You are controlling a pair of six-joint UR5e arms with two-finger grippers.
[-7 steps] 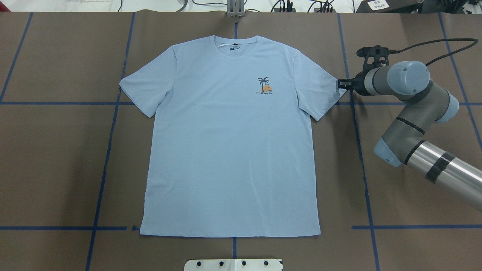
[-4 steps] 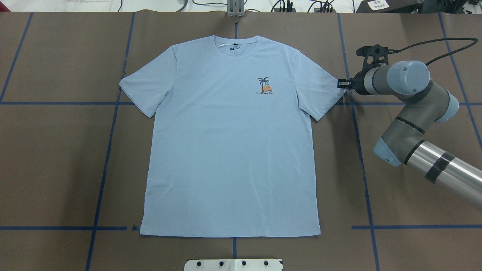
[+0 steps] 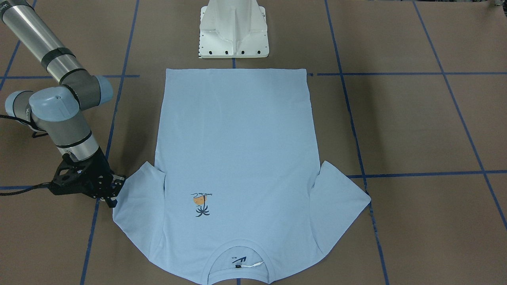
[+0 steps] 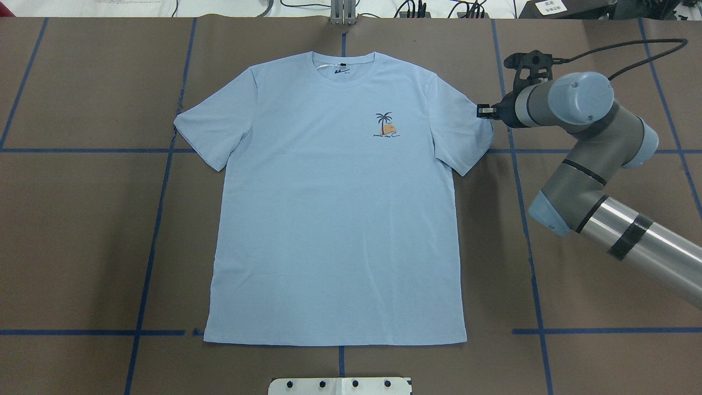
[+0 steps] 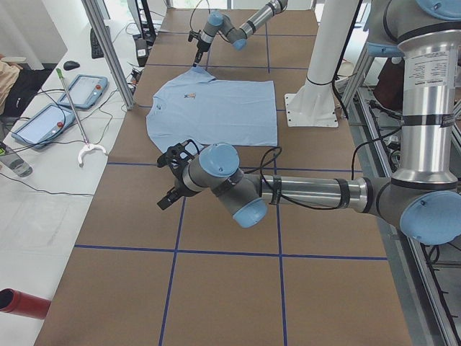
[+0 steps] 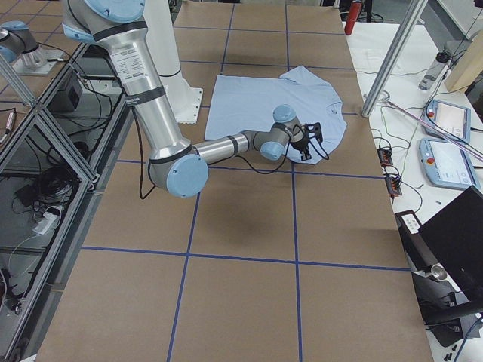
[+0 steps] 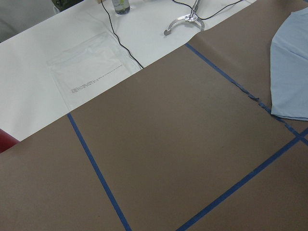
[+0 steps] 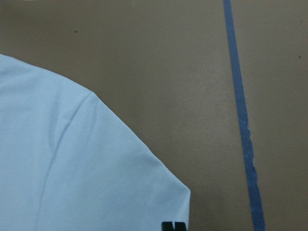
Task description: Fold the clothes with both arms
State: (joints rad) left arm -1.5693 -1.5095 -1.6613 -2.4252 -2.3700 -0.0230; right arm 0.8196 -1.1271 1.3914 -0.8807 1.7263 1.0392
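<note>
Right jaws pinching T-shirt (image 4: 334, 230) sleeve edge, wide brown table (image 4: 82, 247) beyond

The T-shirt (image 4: 334, 219) is lying flat on the table (image 4: 82, 219), collar away from the pedestal base (image 3: 233, 31). The right gripper (image 4: 484, 111) is sitting at its right-side sleeve tip.

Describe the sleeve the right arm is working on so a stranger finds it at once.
On the brown-papered table lies a light blue T-shirt, spread flat, collar away from the robot. Take the sleeve on the robot's right, the palm print's side. Unlike the other sleeve, it has the right tool at its outer corner.
</note>
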